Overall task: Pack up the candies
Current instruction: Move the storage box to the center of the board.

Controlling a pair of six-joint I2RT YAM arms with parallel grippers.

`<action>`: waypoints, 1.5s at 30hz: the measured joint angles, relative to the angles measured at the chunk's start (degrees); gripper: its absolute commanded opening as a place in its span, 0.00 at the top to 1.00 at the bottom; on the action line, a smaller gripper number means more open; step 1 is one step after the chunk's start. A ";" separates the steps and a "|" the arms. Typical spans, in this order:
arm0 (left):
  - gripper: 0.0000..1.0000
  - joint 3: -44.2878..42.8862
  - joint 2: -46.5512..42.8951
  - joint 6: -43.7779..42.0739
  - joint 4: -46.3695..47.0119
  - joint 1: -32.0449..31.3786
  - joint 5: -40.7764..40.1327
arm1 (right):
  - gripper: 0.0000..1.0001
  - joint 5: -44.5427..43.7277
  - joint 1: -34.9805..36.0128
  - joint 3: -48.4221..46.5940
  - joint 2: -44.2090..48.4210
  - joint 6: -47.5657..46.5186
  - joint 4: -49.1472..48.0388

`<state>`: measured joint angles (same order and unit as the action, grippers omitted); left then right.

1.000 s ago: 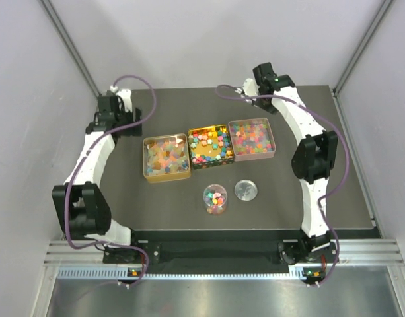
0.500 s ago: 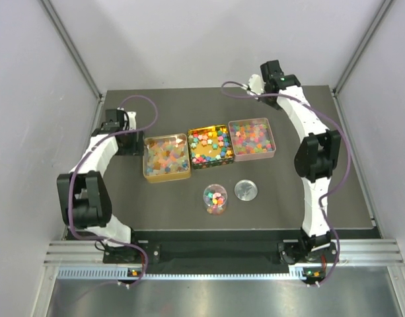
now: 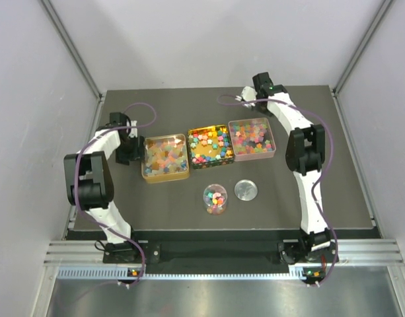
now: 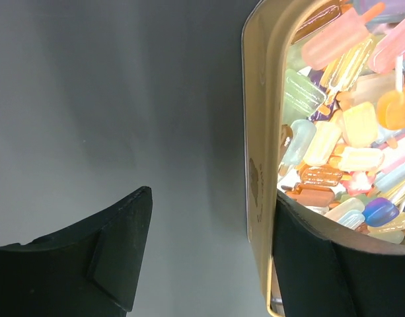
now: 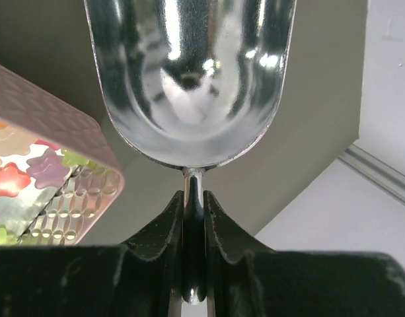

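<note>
Steel scoop (image 5: 189,79), empty, is pinched by its thin stem in the right hand (image 5: 193,198) beside the pink tin (image 5: 57,112); loaded, it could swivel and spill. The left hand (image 4: 212,218) is spread astride the wall of the gold tin (image 4: 258,165); a nudge may slide it, scattering the candies (image 4: 341,132) onto the surface (image 4: 123,99).

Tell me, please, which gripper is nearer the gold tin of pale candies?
Left. The left gripper, open, straddles the left wall of the gold tin; the right gripper, holding a scoop, is beyond the pink tin.

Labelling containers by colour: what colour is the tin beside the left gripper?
The tin is gold, clearest in the left wrist view.
</note>
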<state>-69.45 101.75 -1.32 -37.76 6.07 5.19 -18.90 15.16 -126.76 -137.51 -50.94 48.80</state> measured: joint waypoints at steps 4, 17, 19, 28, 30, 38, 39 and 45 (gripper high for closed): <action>0.27 -0.83 1.44 0.22 -0.52 -0.90 0.79 | 1.00 0.59 0.11 1.53 0.72 0.13 -1.90; 0.28 -14.23 11.96 2.54 -3.48 -12.72 2.64 | 1.00 1.31 0.24 11.45 6.05 1.09 -2.32; 0.28 -16.13 13.22 2.78 -3.54 -13.73 2.73 | 1.00 1.66 0.33 12.87 7.50 1.22 -2.51; 0.28 -21.66 16.98 2.93 -3.43 -20.52 3.96 | 1.00 1.79 -0.07 18.01 10.71 1.73 -3.02; 0.28 -22.88 17.81 2.95 -3.48 -22.05 4.02 | 1.00 1.38 -0.68 18.03 10.71 1.79 -2.99; 0.27 -27.74 21.05 3.52 -3.43 -27.26 4.66 | 1.00 -1.70 -4.24 17.84 11.04 2.05 -3.72; 0.27 -28.37 21.46 3.69 -3.48 -27.71 4.70 | 1.00 -1.95 -4.55 17.59 11.13 2.03 -3.63; 0.27 -31.08 22.99 4.66 -3.45 -29.99 4.76 | 1.00 -1.84 -5.22 15.82 14.95 0.98 -1.20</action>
<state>-100.53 124.75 3.33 -41.21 -23.92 9.96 -20.73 9.93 -110.93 -122.56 -49.95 47.59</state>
